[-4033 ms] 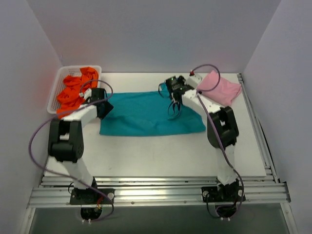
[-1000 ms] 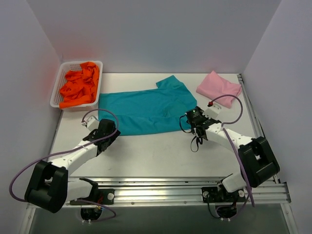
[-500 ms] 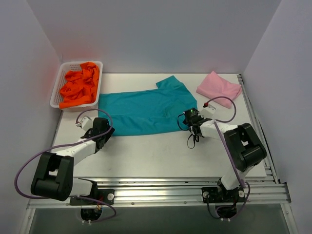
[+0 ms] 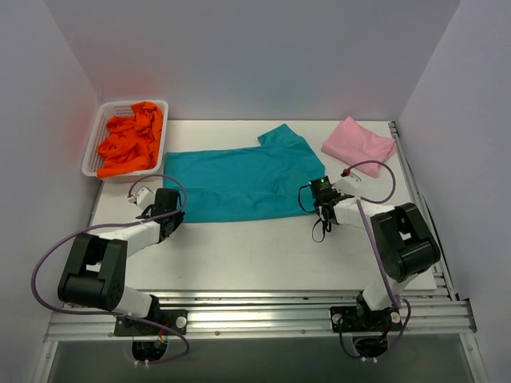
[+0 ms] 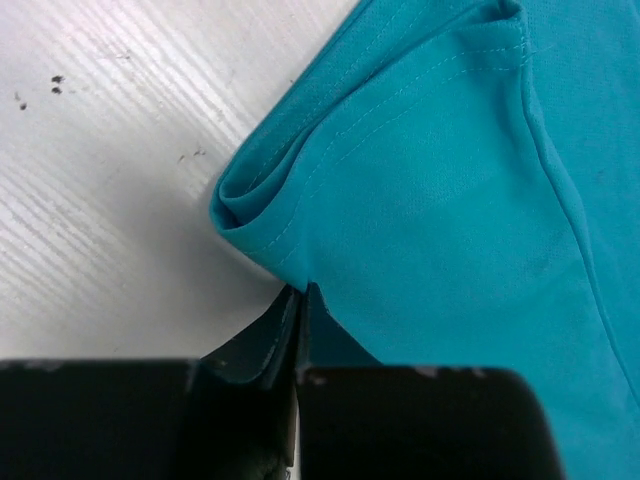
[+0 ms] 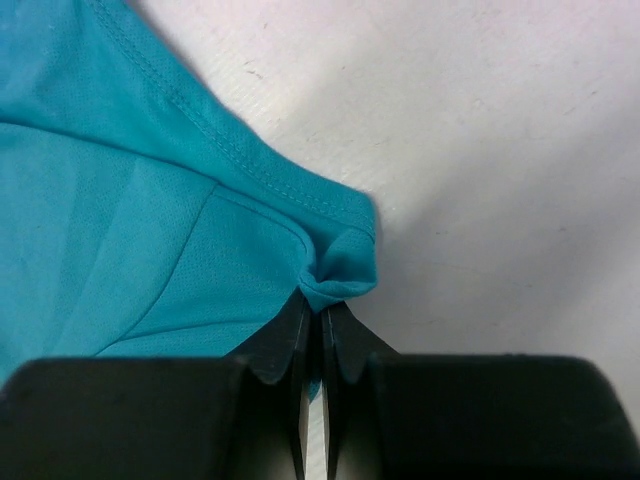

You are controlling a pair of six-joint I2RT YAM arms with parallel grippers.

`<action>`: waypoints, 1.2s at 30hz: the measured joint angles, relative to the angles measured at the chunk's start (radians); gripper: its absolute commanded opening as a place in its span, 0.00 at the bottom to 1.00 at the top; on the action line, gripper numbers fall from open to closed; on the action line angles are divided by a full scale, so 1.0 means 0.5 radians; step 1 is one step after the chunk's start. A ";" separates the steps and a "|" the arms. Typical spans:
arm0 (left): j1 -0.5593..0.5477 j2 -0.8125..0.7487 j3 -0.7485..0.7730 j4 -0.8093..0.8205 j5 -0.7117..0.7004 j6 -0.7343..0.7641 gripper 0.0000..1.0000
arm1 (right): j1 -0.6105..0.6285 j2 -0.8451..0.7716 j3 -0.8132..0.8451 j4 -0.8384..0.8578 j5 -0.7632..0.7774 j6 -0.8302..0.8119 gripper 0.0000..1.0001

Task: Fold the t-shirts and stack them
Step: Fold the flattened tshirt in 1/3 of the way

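A teal t-shirt lies spread flat across the middle of the table, one sleeve sticking out at the back. My left gripper is shut on its near left corner; the left wrist view shows the hem bunched right at the pinched tips. My right gripper is shut on the near right corner, with cloth puckered between its tips. A folded pink t-shirt rests at the back right. Orange t-shirts are piled at the back left.
A white lattice basket at the back left corner holds the orange pile. White walls close in the table on three sides. A metal rail with both arm bases runs along the near edge.
Both grippers went from open to shut, each on a near corner of the teal t-shirt. The left arm moved back to the cloth's edge; the right moved slightly back to it.
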 measured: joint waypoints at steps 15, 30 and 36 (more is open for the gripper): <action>-0.150 -0.215 -0.052 -0.171 0.105 0.001 0.02 | -0.105 -0.613 -0.195 -0.356 0.106 0.160 0.00; -0.283 -1.061 -0.375 -0.704 0.196 -0.066 0.74 | -0.046 -1.154 -0.343 -0.803 0.117 0.315 1.00; -0.305 -1.650 -0.332 -1.047 0.203 -0.056 0.87 | 0.037 -1.518 -0.317 -0.954 0.240 0.295 0.98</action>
